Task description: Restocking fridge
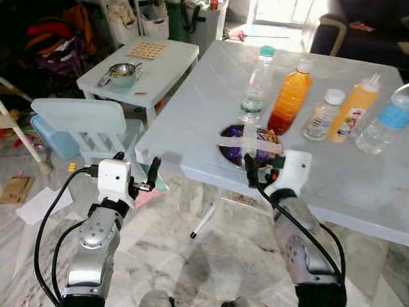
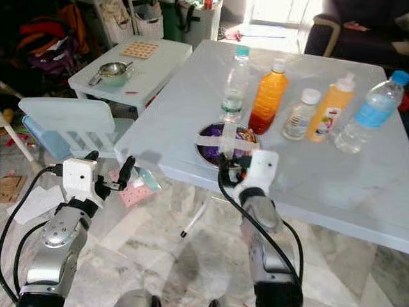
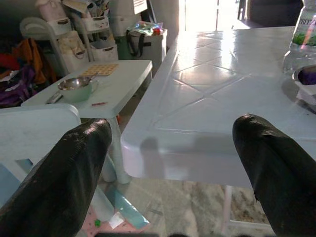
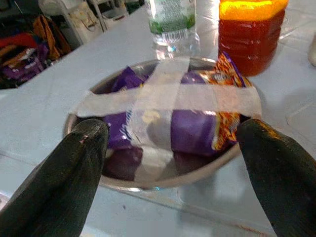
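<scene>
Five bottles [image 1: 291, 102] and one taped bowl [image 1: 246, 144] on the table [image 1: 192, 121].

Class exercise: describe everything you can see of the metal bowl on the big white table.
The metal bowl is round, shallow and shiny steel, sitting upright near the front edge of the white table. It holds purple snack packets, sealed in by two crossed strips of pale tape. A clear bottle and an orange bottle stand just behind it. The right claw, open, faces it without touching.

The pale bench [image 1: 192, 137] carries a taped steel bowl [image 1: 246, 146] of snack packets near its front edge. Behind the bowl stand 5 bottles: a clear one [image 1: 257, 86], an orange one [image 1: 290, 97], a small one [image 1: 321, 116], a yellow one [image 1: 355, 109], and a blue-labelled one [image 1: 385, 121].
</scene>
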Controlling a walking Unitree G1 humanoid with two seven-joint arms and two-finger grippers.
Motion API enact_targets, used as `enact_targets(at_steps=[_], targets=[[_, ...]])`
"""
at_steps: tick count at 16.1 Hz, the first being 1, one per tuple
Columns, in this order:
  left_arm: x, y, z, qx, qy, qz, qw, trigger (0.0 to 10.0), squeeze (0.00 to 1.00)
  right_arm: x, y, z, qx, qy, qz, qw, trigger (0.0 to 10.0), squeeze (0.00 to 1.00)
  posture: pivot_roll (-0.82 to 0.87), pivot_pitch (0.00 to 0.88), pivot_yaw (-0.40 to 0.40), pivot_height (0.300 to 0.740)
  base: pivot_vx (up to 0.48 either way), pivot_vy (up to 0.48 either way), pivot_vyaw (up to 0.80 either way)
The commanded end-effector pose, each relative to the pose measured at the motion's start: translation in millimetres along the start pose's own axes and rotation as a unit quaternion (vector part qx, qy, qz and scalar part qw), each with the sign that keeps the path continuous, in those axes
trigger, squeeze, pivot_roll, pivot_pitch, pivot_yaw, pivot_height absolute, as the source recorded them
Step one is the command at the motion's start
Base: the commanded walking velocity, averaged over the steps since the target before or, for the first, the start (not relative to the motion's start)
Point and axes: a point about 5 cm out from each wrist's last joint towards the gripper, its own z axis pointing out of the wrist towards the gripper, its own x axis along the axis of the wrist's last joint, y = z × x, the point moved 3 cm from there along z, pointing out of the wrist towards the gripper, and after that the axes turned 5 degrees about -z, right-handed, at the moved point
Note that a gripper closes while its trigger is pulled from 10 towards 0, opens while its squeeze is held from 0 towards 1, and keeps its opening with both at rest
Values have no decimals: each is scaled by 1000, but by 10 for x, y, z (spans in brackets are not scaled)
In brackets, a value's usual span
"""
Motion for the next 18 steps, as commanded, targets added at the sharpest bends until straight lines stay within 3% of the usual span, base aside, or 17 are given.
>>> enact_targets(at_steps=[1,5,7,10,14,18], targets=[[48,2,13,-7,6,2,1000,10000,0,81,12,-21,-7,12,-5,1000,10000,0,79,19,-3,740,0,0,0],[51,16,50,-11,8,1,1000,10000,0,138,89,-45,-26,2,-13,1000,10000,0,69,14,-3,740,0,0,0],[47,35,52,-13,7,1,1000,10000,0,18,125,-3,-40,-29,9,999,10000,0,72,13,-3,740,0,0,0],[52,41,45,-14,8,0,1000,10000,0,-89,73,76,-40,-70,-10,997,10000,0,85,14,-6,740,0,0,0],[54,28,40,-12,9,3,1000,10000,0,14,-1,221,-39,-66,18,997,10000,0,92,18,-9,740,0,0,0],[56,42,50,-15,9,3,1000,10000,0,-18,4,299,-65,-102,76,990,10000,0,91,20,-8,740,0,0,0]])
